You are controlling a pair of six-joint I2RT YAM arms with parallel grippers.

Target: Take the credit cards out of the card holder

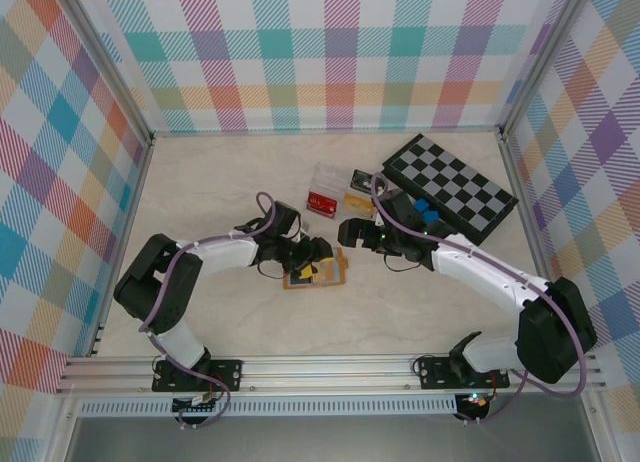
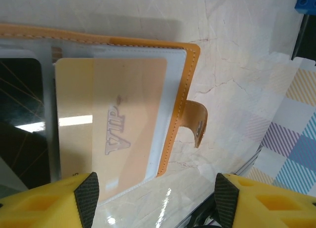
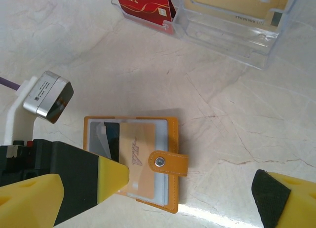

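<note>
From above, the card holder (image 1: 316, 273) lies open on the pale table (image 1: 200, 192), in front of the arms. The left gripper (image 1: 313, 252) hangs right over its far edge, and the right gripper (image 1: 346, 232) is just beyond. Behind them stand a clear tray (image 1: 335, 190) and a chequered board (image 1: 452, 187), with blue cubes (image 1: 428, 210) at the board's near edge.

At the left wrist, the jaws stand wide apart and hold nothing. Between the yellow fingers (image 2: 49, 206) an orange-yellow card (image 2: 111, 124) marked VIP sits in its sleeve. A dark card (image 2: 19, 114) is in the next pocket, and the clasp tab (image 2: 197, 122) curls free.

At the right wrist, the right gripper (image 3: 170, 201) is also spread and empty above the holder. The left arm's black body covers the holder's left edge. A red card (image 3: 145, 3) leans in the tray.
</note>
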